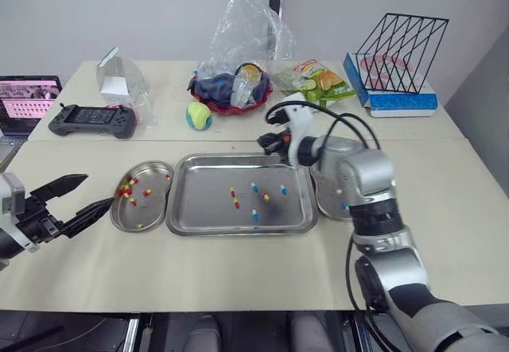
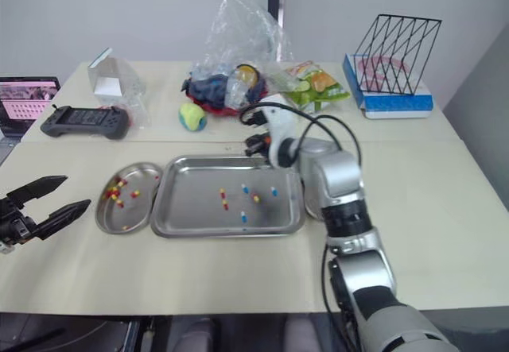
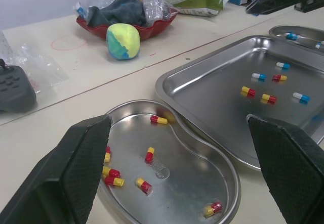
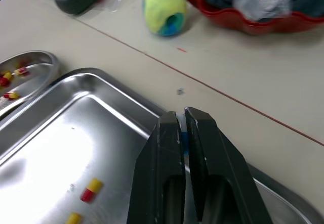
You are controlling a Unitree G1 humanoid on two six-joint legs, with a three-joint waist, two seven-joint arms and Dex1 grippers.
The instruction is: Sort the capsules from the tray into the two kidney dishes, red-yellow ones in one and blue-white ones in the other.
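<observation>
A steel tray [image 1: 238,229] lies mid-table with several loose capsules, red-yellow [image 1: 234,197] and blue-white [image 1: 283,189]. To its left a kidney dish [image 1: 139,215] holds several red-yellow capsules [image 3: 112,173]. The other kidney dish [image 1: 324,203], to the tray's right, holds blue-white capsules [image 3: 290,36] and is partly hidden by my right arm. My right gripper [image 1: 270,140] hovers over the tray's far right edge, and in the right wrist view this gripper [image 4: 182,115] is shut on a blue-white capsule [image 4: 183,139], seen as a blue sliver. My left gripper [image 1: 79,197] stands open, left of the red-yellow dish.
Across the back of the table stand a laptop [image 1: 28,102], a game controller [image 1: 93,120], a small box [image 1: 115,82], a yellow-green ball [image 1: 198,115], a red bowl [image 1: 231,107] under a plastic bag, a snack bag [image 1: 318,82] and a wire rack [image 1: 402,50].
</observation>
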